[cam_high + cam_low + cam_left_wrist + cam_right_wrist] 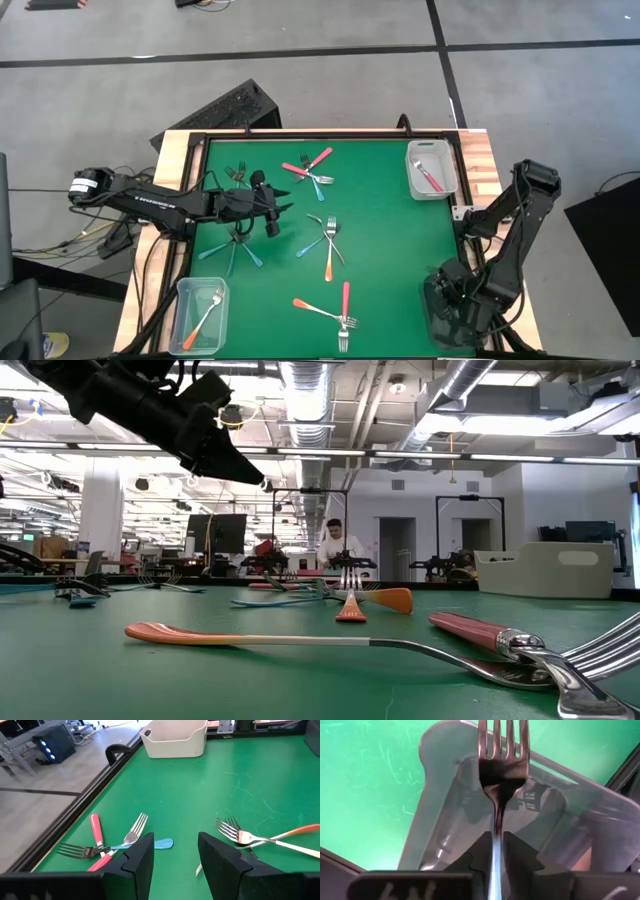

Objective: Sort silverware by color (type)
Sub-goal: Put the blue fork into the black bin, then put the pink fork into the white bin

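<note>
Clearly, the left gripper (283, 212) stretches over the green table (380, 250), jaws apart and empty, above scattered forks (329, 245). Only the right wrist view shows the right gripper (496, 851) clamping a fork (501, 750) over a clear bin (445, 820).

Four views cover one green table (380, 230). The high view looks straight down on the whole tabletop, with the floor around it. The low view sits at tabletop height, looking level across the green surface into a large room, very close to the nearest forks (330, 645). The left wrist view looks forward and down between two dark fingers (142, 860) toward the table's far edge and an off-white bin (175, 740) also seen from above. The right wrist view looks down at very close range into a clear bin (470, 815).
</note>
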You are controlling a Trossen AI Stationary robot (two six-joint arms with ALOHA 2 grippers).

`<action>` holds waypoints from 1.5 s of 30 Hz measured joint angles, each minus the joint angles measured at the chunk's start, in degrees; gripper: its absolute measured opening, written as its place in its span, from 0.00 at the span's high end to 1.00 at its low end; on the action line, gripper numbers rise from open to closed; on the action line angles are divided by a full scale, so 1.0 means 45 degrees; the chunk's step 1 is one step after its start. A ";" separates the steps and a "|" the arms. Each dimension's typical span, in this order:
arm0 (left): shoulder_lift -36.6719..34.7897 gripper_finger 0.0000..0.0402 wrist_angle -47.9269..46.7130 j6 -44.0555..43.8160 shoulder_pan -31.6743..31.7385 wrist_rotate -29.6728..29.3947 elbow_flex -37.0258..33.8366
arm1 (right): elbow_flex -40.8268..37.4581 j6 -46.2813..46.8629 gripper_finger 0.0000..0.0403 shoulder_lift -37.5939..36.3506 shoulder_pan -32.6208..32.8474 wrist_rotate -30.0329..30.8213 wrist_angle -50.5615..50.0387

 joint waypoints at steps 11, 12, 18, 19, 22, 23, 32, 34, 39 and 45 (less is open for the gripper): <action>0.0000 0.65 0.0219 0.0143 0.0000 -0.0084 -0.0005 | 0.0000 -0.0168 0.59 -0.0798 -0.0431 0.1592 -0.0455; 0.0000 0.65 0.0219 0.0143 0.0000 -0.0084 -0.0005 | 0.0000 -0.0331 0.59 -0.0895 -0.0546 0.2174 -0.0514; 0.0000 0.65 0.0091 0.0139 0.0000 -0.0090 -0.0005 | 0.0010 -0.1920 0.59 -0.1427 -0.1828 0.6968 -0.0617; -0.0005 0.65 0.0034 0.0129 0.0000 -0.0094 -0.0005 | 0.0010 -0.2407 0.60 -0.1435 -0.2168 0.7687 -0.0614; -0.0061 0.65 -0.0120 -0.0056 0.0000 -0.0112 -0.0005 | 0.0010 -0.4084 0.60 -0.1402 -0.3475 0.9015 -0.0581; -0.0087 0.65 -0.0208 -0.0111 0.0000 -0.0123 -0.0005 | 0.0010 -0.4560 0.60 -0.1374 -0.3923 0.9183 -0.0540; -0.0141 0.65 -0.0296 -0.0342 -0.0010 0.0698 -0.0005 | 0.0010 -1.1600 0.60 0.0490 -0.9107 0.9280 0.3813; -0.0141 0.65 -0.0296 -0.0342 -0.0010 0.0708 -0.0005 | 0.0010 -1.3880 0.60 0.0945 -1.0203 0.8308 0.5669; -0.0141 0.65 -0.0823 -0.0526 -0.0005 0.0958 -0.0005 | 0.0014 -1.8467 0.59 0.1761 -1.2452 0.5233 0.9193; -0.0123 0.65 -0.3080 -0.1637 -0.0024 0.1089 -0.0005 | -0.0005 -2.0781 0.57 0.2353 -1.4271 0.3382 1.0202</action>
